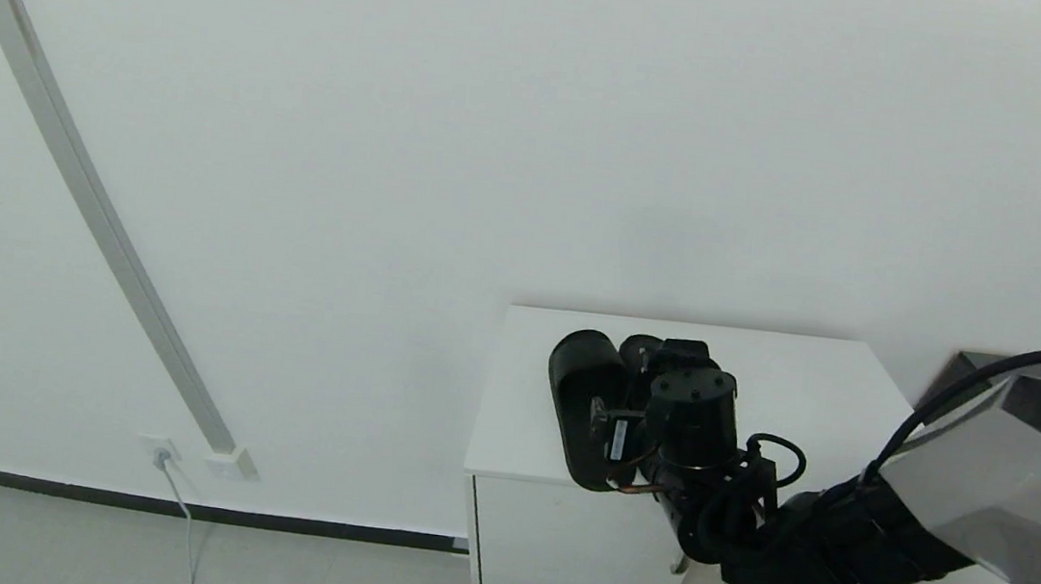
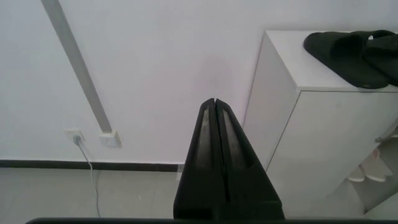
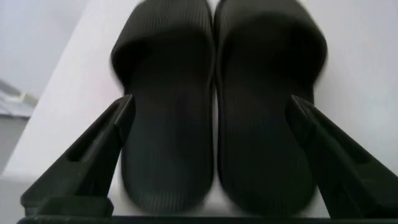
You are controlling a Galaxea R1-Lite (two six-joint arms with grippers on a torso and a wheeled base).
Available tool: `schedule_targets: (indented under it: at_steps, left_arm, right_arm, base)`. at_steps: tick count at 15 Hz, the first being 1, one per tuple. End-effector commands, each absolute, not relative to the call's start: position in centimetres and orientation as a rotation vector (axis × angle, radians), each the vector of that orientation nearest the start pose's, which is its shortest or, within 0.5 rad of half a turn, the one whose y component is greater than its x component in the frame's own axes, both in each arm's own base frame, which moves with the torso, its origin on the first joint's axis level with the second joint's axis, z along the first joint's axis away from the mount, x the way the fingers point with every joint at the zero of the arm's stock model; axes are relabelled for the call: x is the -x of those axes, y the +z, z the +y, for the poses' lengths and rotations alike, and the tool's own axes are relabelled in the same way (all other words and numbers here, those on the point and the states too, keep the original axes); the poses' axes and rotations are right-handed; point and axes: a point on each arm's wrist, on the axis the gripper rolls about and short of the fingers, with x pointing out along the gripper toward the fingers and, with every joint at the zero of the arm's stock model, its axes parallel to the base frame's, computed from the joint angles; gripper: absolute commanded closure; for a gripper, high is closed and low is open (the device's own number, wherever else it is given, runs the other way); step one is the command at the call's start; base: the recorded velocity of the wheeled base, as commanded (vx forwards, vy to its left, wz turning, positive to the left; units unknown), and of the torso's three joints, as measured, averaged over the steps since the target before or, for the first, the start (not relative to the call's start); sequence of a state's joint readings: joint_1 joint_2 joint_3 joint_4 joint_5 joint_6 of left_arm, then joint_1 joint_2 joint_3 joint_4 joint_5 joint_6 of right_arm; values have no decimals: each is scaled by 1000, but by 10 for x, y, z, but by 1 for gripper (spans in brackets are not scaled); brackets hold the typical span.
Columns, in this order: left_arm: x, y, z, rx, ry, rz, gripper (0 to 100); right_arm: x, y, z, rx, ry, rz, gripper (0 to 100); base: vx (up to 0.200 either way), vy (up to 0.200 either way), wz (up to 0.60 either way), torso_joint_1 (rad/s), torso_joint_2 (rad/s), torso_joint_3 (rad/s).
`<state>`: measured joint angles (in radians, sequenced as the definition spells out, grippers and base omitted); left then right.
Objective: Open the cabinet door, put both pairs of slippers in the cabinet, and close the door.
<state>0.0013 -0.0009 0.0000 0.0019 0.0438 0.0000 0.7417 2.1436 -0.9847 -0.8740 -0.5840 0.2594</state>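
Black slippers (image 3: 168,124) on cabinet top (image 1: 811,381), straddled by wide-open right hand (image 3: 211,102), ungripped; left hand (image 2: 215,106) closed, empty.

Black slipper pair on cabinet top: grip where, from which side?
Grip the pair of black ribbed slide slippers across both outer edges at the heel half, coming from the heel end at the front edge of the white cabinet top. They lie flat, side by side and touching, so one squeeze should hold both. The right gripper, jaws open, flanks them.
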Motion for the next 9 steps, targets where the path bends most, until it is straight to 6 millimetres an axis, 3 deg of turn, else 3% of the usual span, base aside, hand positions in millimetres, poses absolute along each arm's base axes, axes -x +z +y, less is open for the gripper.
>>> schedule_targets:
  at_steps: [1,9]
  left_arm:
    - [23,75,1,2,46,1,100]
    - [23,75,1,2,46,1,100]
  right_arm:
    - [-313,68,258,-32,107,266,0]
    - [-359,54,263,-48,74,222,0]
  base:
    - [0,0,0,0,0,0]
    - [0,0,0,0,0,0]
